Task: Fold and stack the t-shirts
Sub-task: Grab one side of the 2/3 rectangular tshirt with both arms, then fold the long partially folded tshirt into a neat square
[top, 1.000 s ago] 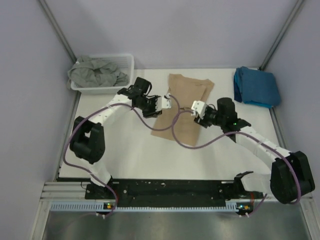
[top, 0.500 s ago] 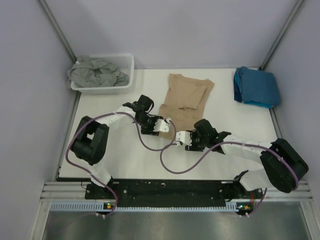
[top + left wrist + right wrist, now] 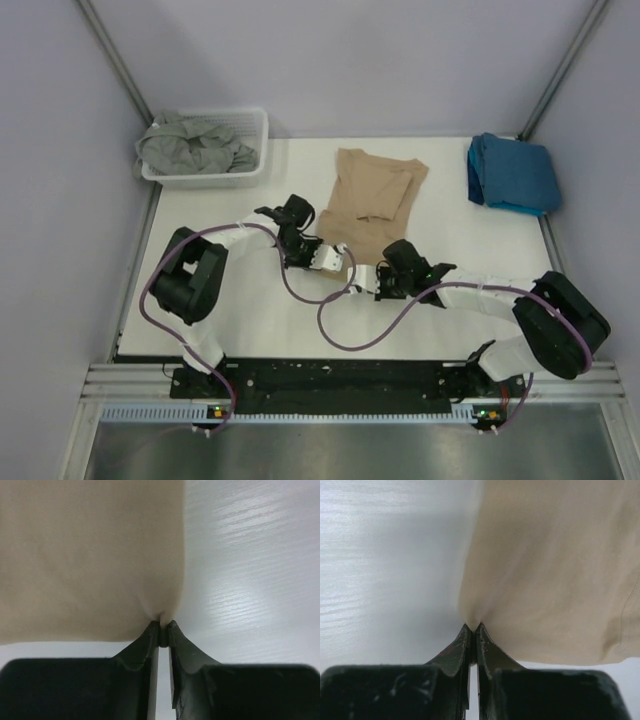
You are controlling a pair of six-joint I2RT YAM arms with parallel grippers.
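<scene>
Nearest to the arm bases, the two grippers sit low over the white table (image 3: 470, 235), close to each other. The left gripper (image 3: 342, 264) is clenched on one near corner of the tan t-shirt (image 3: 372, 192). In the left wrist view, the dark fingertips (image 3: 154, 630) of this gripper (image 3: 163, 626) meet on the cloth (image 3: 90, 555), which puckers a little at the pinch; bare table shows on the other side. The right gripper (image 3: 370, 277) grasps the other near corner of the same shirt. In the right wrist view its jaws are pressed together (image 3: 472, 627) with the beige fabric (image 3: 555, 565) gathered between them, and a stitched hem runs along the cloth's edge.

Beyond the grippers, the tan t-shirt lies flat in the middle of the table, and its far part appears folded over.

At the far right corner of the table lies the teal-blue t-shirt (image 3: 512, 172), folded into a compact bundle, well apart from the tan one. At the far left corner stands a white slatted basket (image 3: 256, 122), and the grey-green t-shirt (image 3: 192, 145) is crumpled inside it, partly hanging over its left rim.
</scene>
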